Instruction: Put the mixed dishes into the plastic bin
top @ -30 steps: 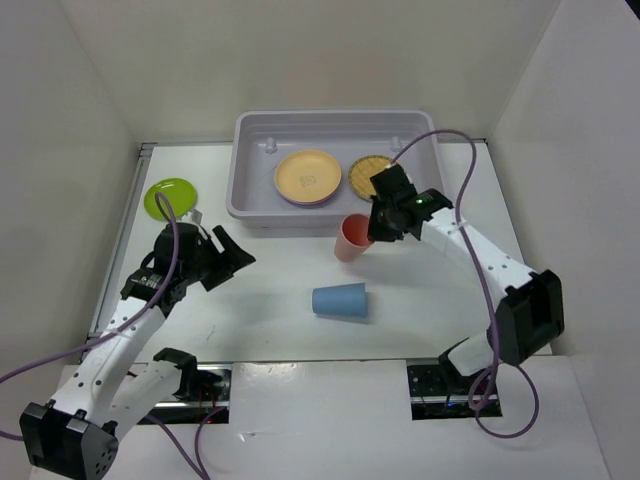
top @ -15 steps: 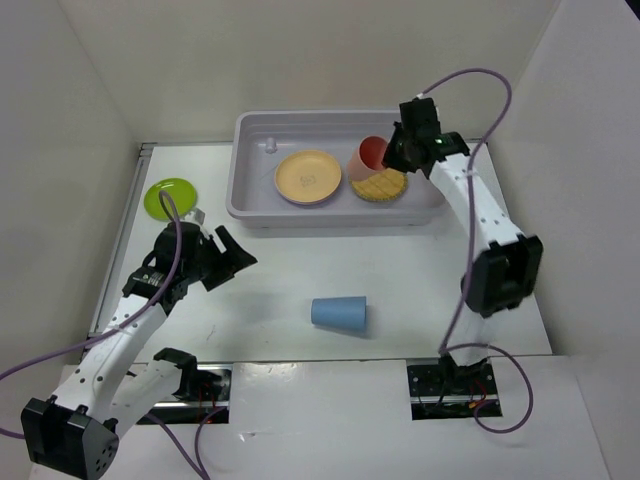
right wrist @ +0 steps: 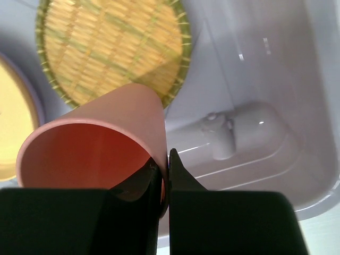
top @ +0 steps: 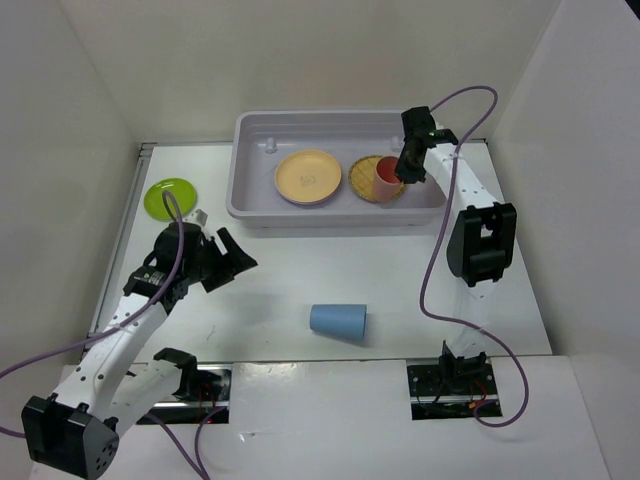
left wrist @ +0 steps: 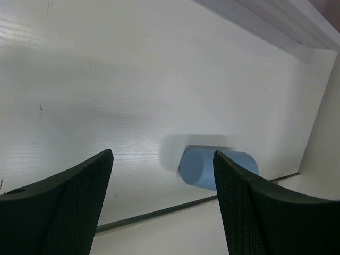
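Clock directions are read on the top view, 12 being the far side.

- Table (top: pixel 420 270): plastic bin (top: pixel 330 213) sits at 12, long side toward the arms, so both can reach it.
- In the bin: orange-yellow plate (top: pixel 308 177) left of centre, apparently stacked on a lavender one. Woven tan plate (top: pixel 365 180) lies flat at its 3 o'clock.
- Lime green plate (top: pixel 170 198) is outside the bin at 10, on the left arm's side, probably that arm's job.
- Blue cup (top: pixel 338 322) lies on its side at 6, well apart from the bin, not yet loaded.
- Salmon-red cup (top: pixel 386 177) is inside the bin, tilted over the woven plate's 3 o'clock edge.
- Right gripper (right wrist: pixel 166 164) is clamped on the cup's wall, one finger inside the rim and one outside. A rim pinch suits a thin wall. Looks like the release step is next.
- Left gripper (left wrist: pixel 162 156) has its jaws wide apart and holds nothing. It points at bare table, with the blue cup off by the right finger in its wrist view, not yet lined up for that pick.
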